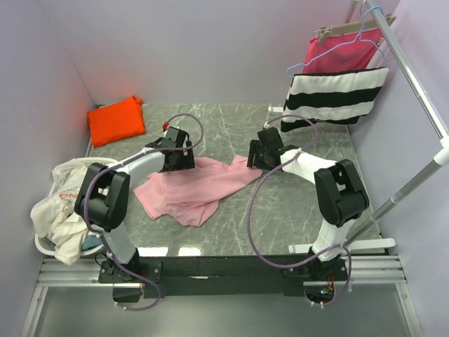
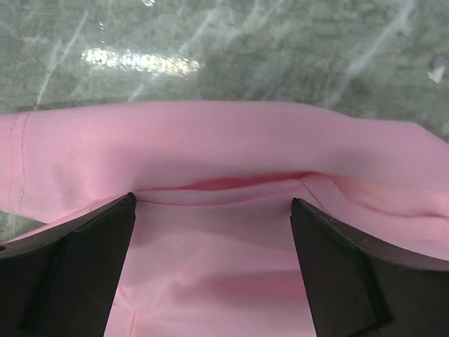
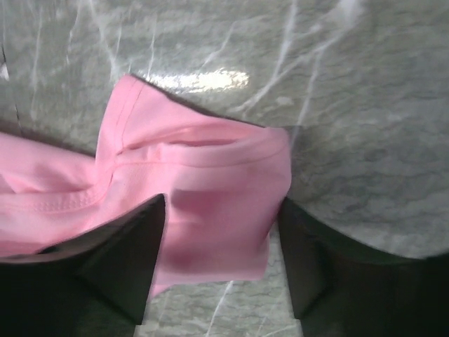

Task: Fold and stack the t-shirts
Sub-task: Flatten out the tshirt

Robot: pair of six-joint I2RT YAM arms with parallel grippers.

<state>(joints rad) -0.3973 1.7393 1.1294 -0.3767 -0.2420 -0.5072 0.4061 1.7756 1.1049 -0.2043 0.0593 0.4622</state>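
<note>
Laundry spills from a white basket (image 1: pixel 43 244) at the table's left edge, with limp white cloth (image 1: pixel 56 207) draped over its rim. Behind it, in the far left corner, the orange t-shirt (image 1: pixel 116 119) lies as a thick, roughly square pad, matte and bright. The pink t-shirt (image 1: pixel 200 186) sprawls mid-table between the two arms. It is soft fine-knit cotton, rumpled, with stitched hems and a long fold across it, and one narrow end trails off to the right.

The left arm is bent at a raised elbow, forearm reaching forward and inward. The left gripper (image 1: pixel 175 158) points down at the shirt's far left edge. Its dark wedge-shaped fingers (image 2: pixel 84 253) stand wide apart over the pink cloth and hold nothing. The right arm mirrors it, and the right gripper (image 1: pixel 263 156) is at the shirt's right tip. Its black fingers (image 3: pixel 119 260) sit on either side of a hemmed end of the shirt, apart and not pinched on it.

The table (image 1: pixel 302 203) is glossy grey-green marble pattern with white veins and patches of glare. Pale lilac walls enclose it. At far right a white rail (image 1: pixel 414 77) carries a black-and-white striped cloth (image 1: pixel 333 98) and a magenta cloth (image 1: pixel 344 53).
</note>
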